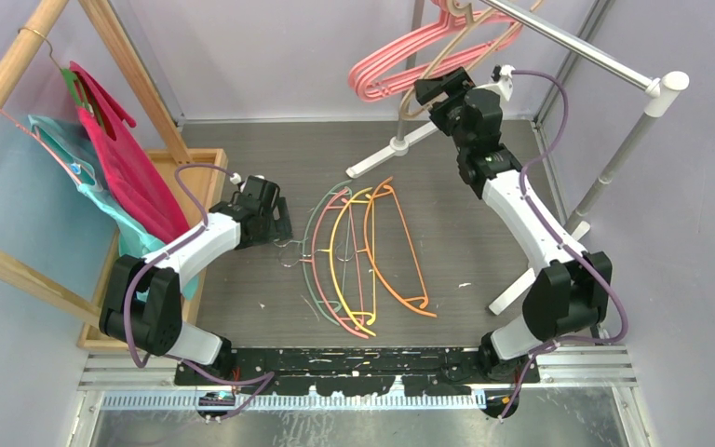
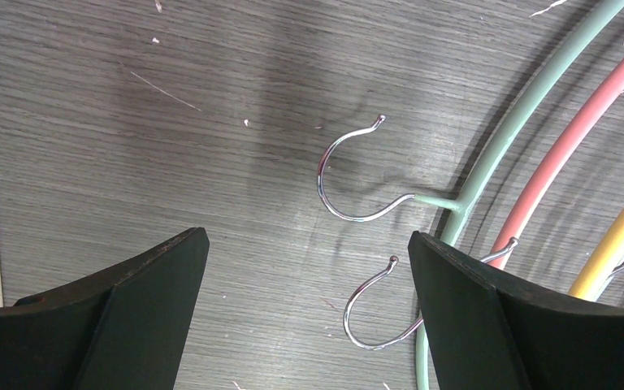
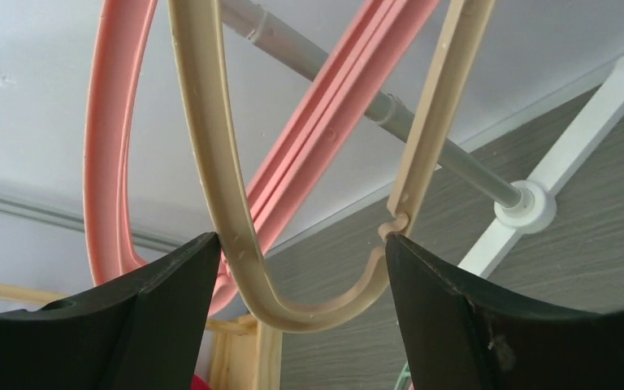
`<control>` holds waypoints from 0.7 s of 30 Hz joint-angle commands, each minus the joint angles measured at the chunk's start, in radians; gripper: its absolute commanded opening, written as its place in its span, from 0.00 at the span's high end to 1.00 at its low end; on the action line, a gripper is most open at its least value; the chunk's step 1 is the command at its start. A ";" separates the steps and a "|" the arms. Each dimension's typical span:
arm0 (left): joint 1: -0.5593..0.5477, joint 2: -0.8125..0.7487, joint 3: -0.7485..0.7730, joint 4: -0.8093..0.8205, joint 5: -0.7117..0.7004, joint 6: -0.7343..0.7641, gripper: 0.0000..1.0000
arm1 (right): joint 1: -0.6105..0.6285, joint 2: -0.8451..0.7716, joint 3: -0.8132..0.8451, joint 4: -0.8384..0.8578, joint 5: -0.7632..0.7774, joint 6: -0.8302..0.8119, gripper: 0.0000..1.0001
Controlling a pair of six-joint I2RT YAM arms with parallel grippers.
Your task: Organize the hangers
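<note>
Pink hangers (image 3: 104, 122), beige hanger (image 3: 211, 162) hung on rail (image 1: 573, 44), four hangers (image 1: 332, 251) — green, pink, yellow, orange — flat on table (image 1: 484, 186)

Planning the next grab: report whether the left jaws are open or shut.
Open: left gripper jaws stand wide apart, bare table and a hanger hook between them.

- The table (image 1: 242, 279) is a grey wood-grain surface.
- Four hangers lie flat at its centre, overlapping, hooks toward the left: pale green hanger (image 2: 528, 106), pink hanger (image 2: 585, 122), yellow hanger (image 1: 332, 256), and orange hanger (image 1: 408, 244) furthest right.
- White rack feet (image 1: 382, 154) rest at the far centre and right.
- A wooden base (image 1: 207, 172) sits at the left edge.
- Small white flecks (image 1: 464, 285) are scattered about.
</note>
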 commanded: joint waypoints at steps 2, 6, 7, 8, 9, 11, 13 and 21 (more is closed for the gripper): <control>0.002 -0.034 0.031 0.009 -0.016 0.010 0.02 | 0.005 -0.144 -0.023 0.003 0.005 -0.038 0.15; 0.002 -0.038 0.036 0.003 -0.019 0.010 0.02 | 0.013 -0.229 -0.051 -0.037 -0.009 -0.084 0.09; 0.003 -0.039 0.035 0.002 -0.021 0.010 0.02 | 0.016 -0.252 -0.062 -0.047 -0.008 -0.094 0.08; 0.003 -0.039 0.036 0.000 -0.023 0.009 0.02 | 0.018 -0.280 -0.077 -0.059 -0.006 -0.107 0.08; 0.003 -0.040 0.036 -0.001 -0.025 0.010 0.02 | 0.020 -0.305 -0.090 -0.073 0.000 -0.123 0.08; 0.003 -0.042 0.038 -0.005 -0.028 0.010 0.02 | 0.023 -0.361 -0.114 -0.123 0.027 -0.163 0.08; 0.002 -0.043 0.038 -0.008 -0.030 0.009 0.02 | 0.031 -0.414 -0.148 -0.172 0.053 -0.204 0.08; 0.003 -0.024 0.038 -0.007 -0.027 0.009 0.02 | 0.139 -0.586 -0.353 -0.398 0.138 -0.295 0.11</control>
